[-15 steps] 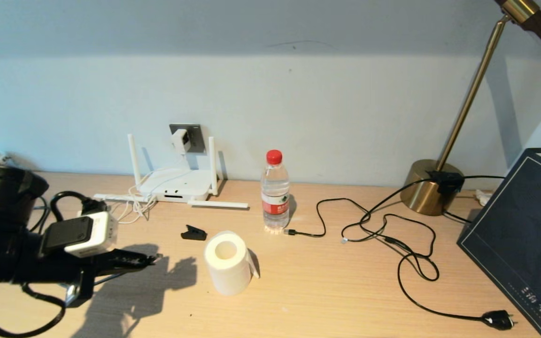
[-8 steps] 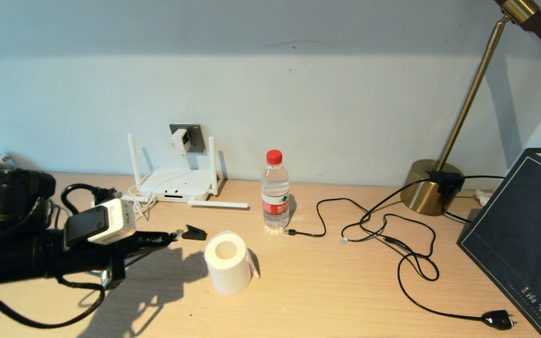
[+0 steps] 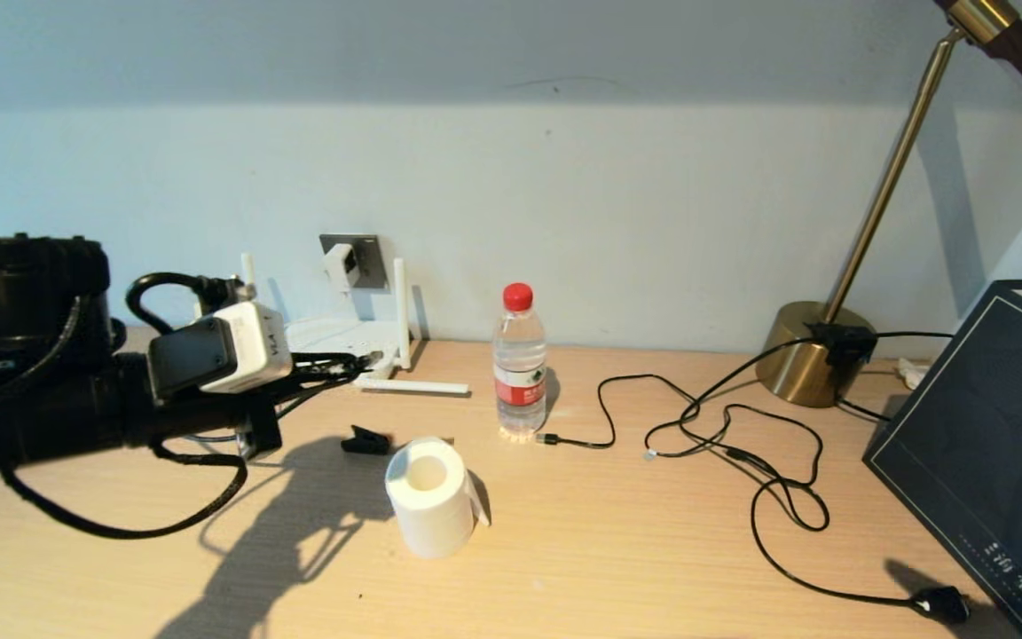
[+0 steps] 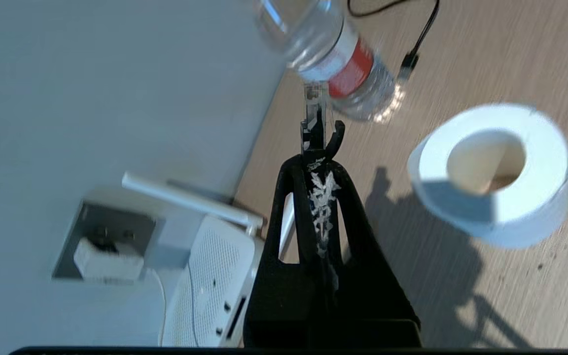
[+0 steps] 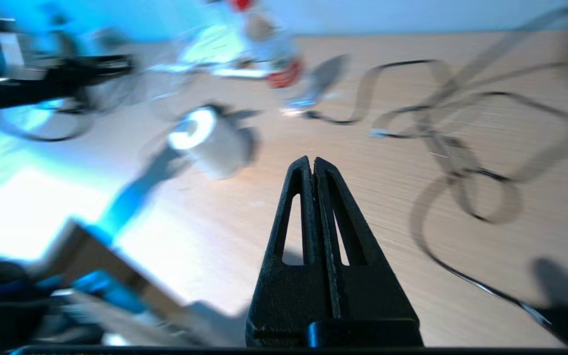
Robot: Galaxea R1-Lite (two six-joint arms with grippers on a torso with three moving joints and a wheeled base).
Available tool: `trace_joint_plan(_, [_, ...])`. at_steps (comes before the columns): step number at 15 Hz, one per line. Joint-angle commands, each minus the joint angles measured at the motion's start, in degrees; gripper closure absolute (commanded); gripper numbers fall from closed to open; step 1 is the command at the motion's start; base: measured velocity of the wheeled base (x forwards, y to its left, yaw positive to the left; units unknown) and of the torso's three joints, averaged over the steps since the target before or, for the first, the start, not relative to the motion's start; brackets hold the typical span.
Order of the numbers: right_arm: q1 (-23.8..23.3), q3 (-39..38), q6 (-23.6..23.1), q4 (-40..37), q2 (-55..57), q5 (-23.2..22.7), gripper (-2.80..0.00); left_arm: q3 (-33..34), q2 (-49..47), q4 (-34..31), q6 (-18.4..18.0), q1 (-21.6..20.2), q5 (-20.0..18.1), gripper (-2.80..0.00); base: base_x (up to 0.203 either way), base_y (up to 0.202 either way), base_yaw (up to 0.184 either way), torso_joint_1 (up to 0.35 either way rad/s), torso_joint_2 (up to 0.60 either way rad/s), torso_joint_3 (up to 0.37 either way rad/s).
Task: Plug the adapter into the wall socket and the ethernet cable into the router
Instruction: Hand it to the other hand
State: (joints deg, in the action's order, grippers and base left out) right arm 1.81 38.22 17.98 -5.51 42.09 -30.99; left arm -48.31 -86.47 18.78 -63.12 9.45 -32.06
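While your left gripper (image 3: 369,358) hovers just before the router (image 3: 334,335), its fingers are pinched on the ethernet cable (image 4: 312,106) by its clear connector. Adapter (image 3: 340,264) sits in the wall socket (image 3: 362,257) just beyond. Your right gripper (image 5: 312,165), pressed together on nothing, hangs over bare table (image 3: 617,550).

My left arm (image 3: 121,399) hides most of the router (image 3: 360,335), the port edge included, my right gripper (image 5: 313,165) shows only in its own smeared wrist view, and the lamp (image 3: 884,204) runs off the frame's top.
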Motion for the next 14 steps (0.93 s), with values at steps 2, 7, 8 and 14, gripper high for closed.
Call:
trace_joint_plan(2, [10.7, 12.68, 2.3, 0.5, 23.8, -6.4, 0.0, -3.26, -1.05, -0.56, -0.41, 8.34, 3.02, 0.0, 0.0, 0.0, 0.0, 0.0, 0.0, 0.0])
trace_joint_plan(7, [29.67, 21.35, 3.94, 9.2, 40.48, 8.71, 0.0, -9.57, -5.72, -1.0, -0.34, 15.07, 10.84, 0.0, 0.0, 0.0, 0.0, 0.0, 0.0, 0.0])
trace_joint_plan(8, [30.98, 22.95, 4.22, 10.11, 43.07, 10.14, 0.0, -10.1, -6.39, -0.74, -0.42, 15.12, 11.4, 0.0, 0.0, 0.0, 0.0, 0.0, 0.0, 0.0])
trace_joint_plan(14, [37.73, 29.19, 6.29, 21.13, 53.15, 11.63, -2.8, -13.88, -8.27, -0.92, -0.52, 16.27, 12.46, 0.0, 0.0, 0.0, 0.0, 0.0, 0.0, 0.0])
